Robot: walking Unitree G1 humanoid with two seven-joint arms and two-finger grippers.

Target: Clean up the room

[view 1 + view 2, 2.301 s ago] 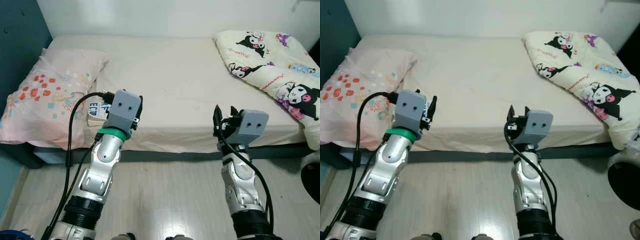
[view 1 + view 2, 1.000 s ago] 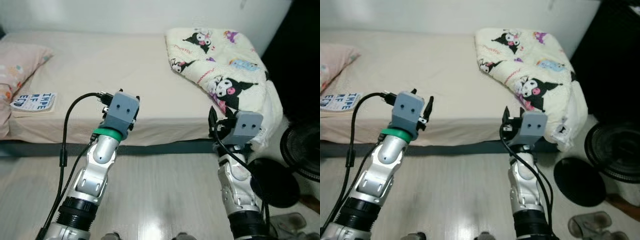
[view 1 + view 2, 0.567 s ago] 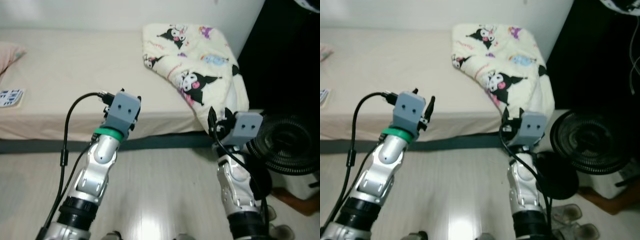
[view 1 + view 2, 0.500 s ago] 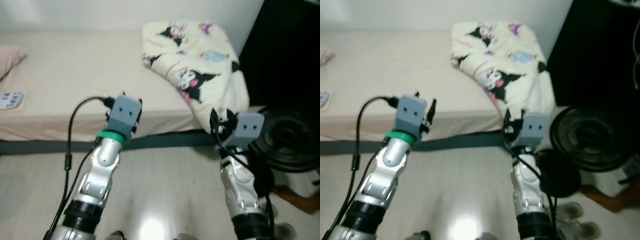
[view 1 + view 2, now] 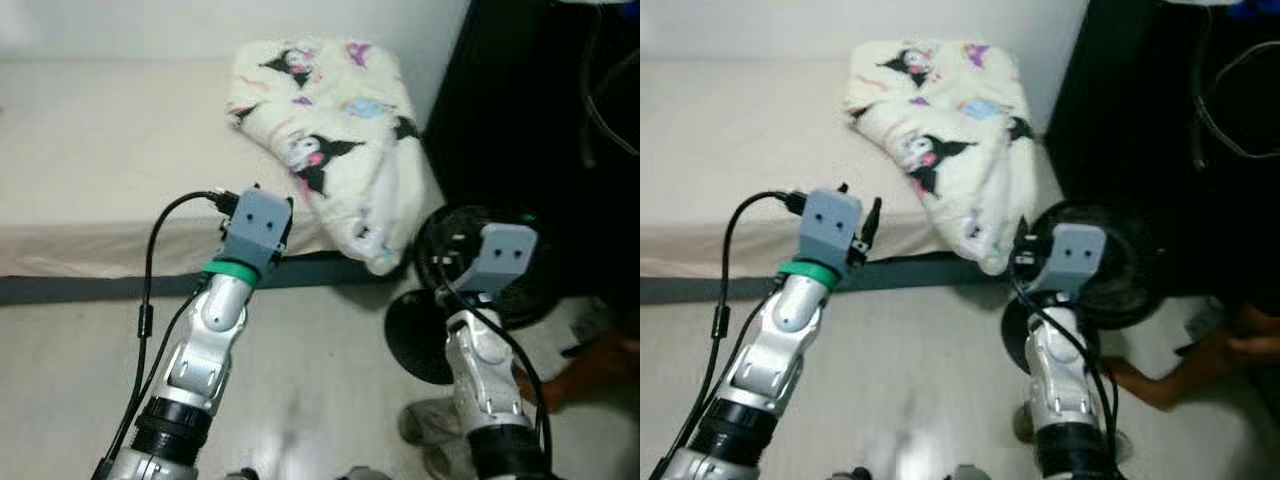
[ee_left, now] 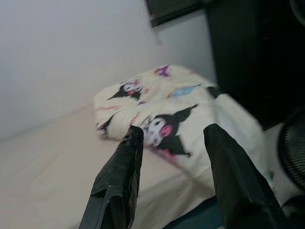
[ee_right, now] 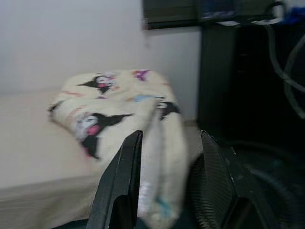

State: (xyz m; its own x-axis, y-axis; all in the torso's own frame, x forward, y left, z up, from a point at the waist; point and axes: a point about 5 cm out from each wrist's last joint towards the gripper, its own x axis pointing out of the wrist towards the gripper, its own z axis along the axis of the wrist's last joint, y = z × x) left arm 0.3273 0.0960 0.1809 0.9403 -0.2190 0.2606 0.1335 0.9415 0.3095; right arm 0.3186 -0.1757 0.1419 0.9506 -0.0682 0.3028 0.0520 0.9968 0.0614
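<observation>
A cream blanket printed with black cartoon figures lies bunched at the right end of the bed, one corner hanging over the bed's edge toward the floor. My left gripper is raised in front of the bed's side, open and empty, pointing at the blanket. My right gripper is also open and empty, held up before a black floor fan, with the blanket's hanging corner just ahead of it.
The fan's round base rests on the pale floor by the bed's end. A tall dark cabinet with cables fills the right side. Slippers lie by my right arm. A person's foot shows low on the right.
The camera has swung right: the pillow and the book on the bed have left the picture, and the fan, cabinet and a foot have come in. Both grippers have swung along with the camera, at the same height.
</observation>
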